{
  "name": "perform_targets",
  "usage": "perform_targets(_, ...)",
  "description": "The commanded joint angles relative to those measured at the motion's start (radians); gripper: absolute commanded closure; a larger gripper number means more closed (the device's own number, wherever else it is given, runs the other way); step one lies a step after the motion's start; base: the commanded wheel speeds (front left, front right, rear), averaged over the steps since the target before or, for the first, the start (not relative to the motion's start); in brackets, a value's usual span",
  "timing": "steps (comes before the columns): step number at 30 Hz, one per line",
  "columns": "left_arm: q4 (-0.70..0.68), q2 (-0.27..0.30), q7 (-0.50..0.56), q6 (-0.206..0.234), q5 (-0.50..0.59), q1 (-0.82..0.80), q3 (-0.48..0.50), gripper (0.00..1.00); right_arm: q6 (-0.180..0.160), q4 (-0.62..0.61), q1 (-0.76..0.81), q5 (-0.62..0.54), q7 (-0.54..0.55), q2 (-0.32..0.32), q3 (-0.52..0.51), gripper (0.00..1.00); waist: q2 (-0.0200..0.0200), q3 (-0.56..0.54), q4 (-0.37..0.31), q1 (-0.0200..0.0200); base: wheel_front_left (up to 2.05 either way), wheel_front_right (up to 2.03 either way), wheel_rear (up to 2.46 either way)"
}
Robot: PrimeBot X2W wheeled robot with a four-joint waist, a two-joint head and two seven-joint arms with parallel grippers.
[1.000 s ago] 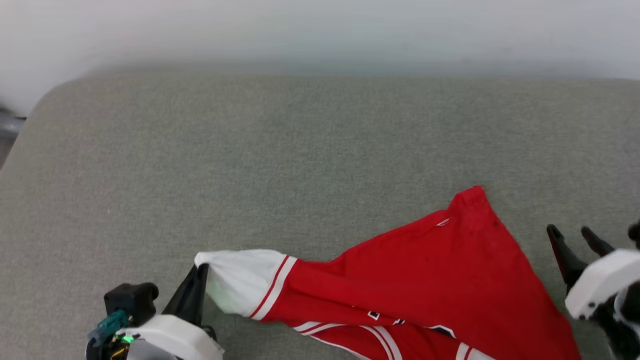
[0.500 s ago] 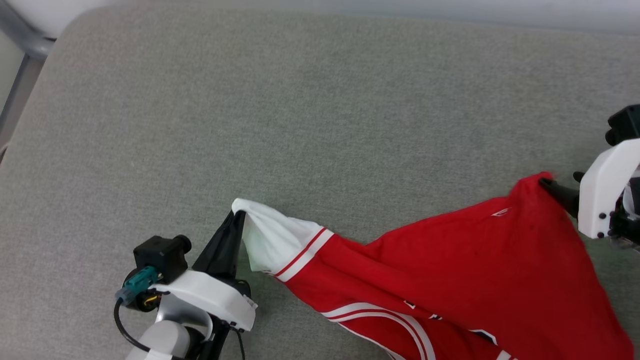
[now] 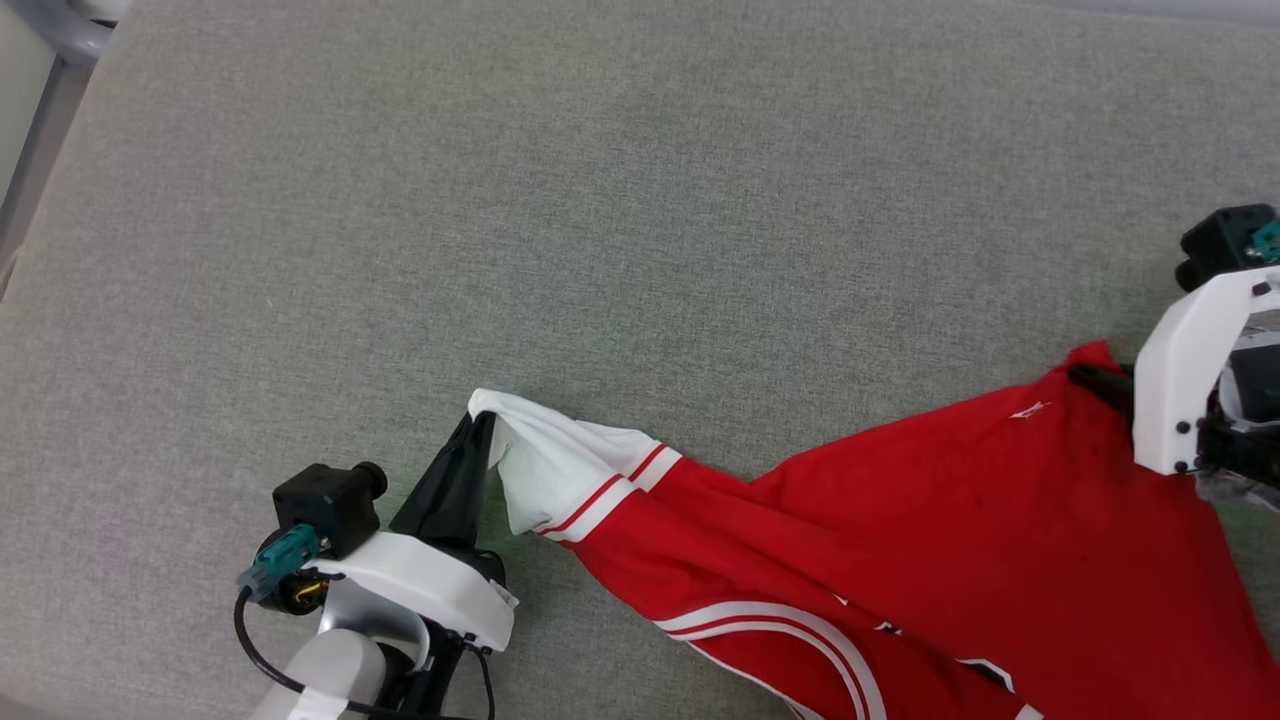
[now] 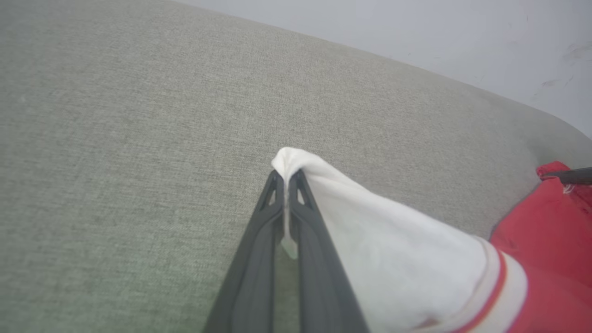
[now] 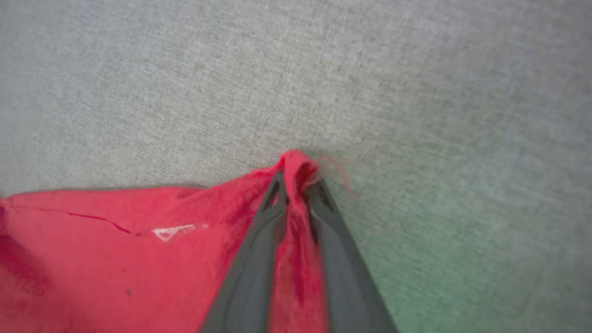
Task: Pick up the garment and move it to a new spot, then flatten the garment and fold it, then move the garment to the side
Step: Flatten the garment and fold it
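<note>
Head view: the garment is at lower right on the grey fabric surface, strung between both grippers. Long axis runs left-right, rising slightly toward the robot's right. The white sleeve end points left and a red corner points right. The body fans out toward the bottom edge and is cut off there. The print is mostly out of frame, with just small black-and-white fragments near the bottom edge, unreadable. The left gripper is seen edge-on, fingers clamped on the sleeve tip. The right gripper is mostly hidden behind its own white housing; one dark finger shows at the red corner. Can't tell whether the stretched middle touches the surface or hangs just above it.

Left wrist view: both fingers are pressed together on a fold of white sleeve, with a nub of cloth poking past the tips. The sleeve runs off to the lower right, then the red-white stripe trim, then red, cut by the frame edge. The right gripper's dark fingertip is at the far right edge, on the red corner. There's a pale wall beyond the surface's rounded edge.

Right wrist view: blurry. The fingers are clenched on a bunched red corner, with cloth sticking out above the tips. Red fabric spreads left and down, out of frame. A small white mark is on it, too soft to read.
</note>
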Motion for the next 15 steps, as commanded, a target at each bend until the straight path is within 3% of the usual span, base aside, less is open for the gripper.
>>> perform_targets(1,0.006,0.004,-0.002,0.000,-0.005,-0.008,0.007,1.00,0.002,0.032,0.022,0.013,-0.005,0.025,0.042,1.00,0.0000,-0.014,-0.009,-0.0001,0.00,0.00,0.00)
perform_targets(6,0.015,0.020,-0.011,0.006,-0.016,-0.016,0.030,1.00,0.001,0.018,-0.033,0.020,-0.102,0.005,0.015,1.00,0.0000,-0.070,-0.037,-0.0001,0.00,0.00,0.00)
perform_targets(15,0.033,0.076,0.015,0.006,-0.014,-0.104,0.074,1.00,0.001,0.047,-0.076,-0.041,-0.257,0.034,-0.039,1.00,0.0000,-0.170,-0.118,-0.0001,0.00,0.00,0.00)
